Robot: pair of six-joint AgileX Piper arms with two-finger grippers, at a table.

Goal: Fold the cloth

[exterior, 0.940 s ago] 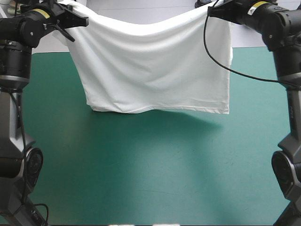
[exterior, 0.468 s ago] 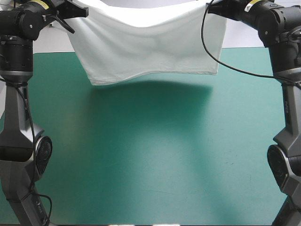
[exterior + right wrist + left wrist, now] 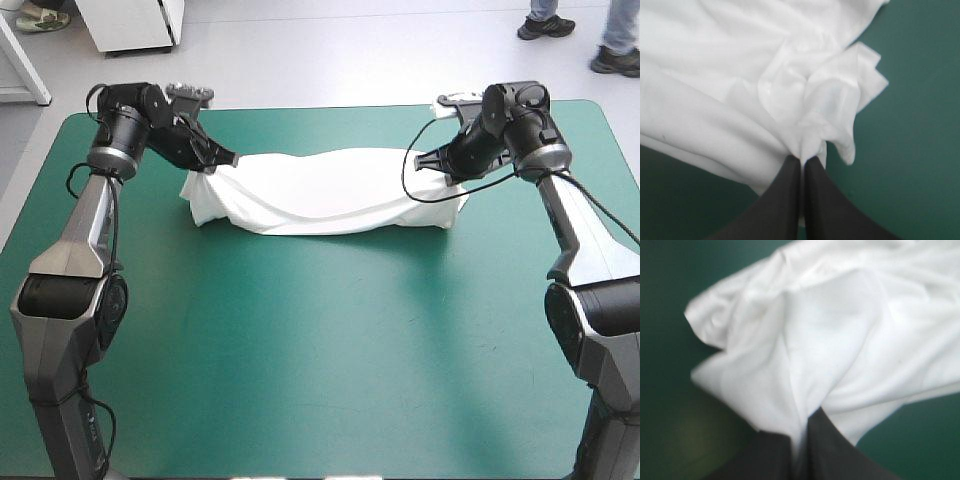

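A soft, light T-shirt (image 3: 320, 192) lies rumpled, its ends pinched tight by the left gripper (image 3: 224, 160) and right gripper (image 3: 421, 158). Corners likely offer the best hold.

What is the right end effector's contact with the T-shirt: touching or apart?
Touching. The right wrist view shows the right end effector shut on a gathered bunch of the T-shirt, white fabric caught at its tip.

T-shirt (image 3: 320, 190) sleeves & collar lost in folds — underside hidden, cut off at edge, L & R wrist views
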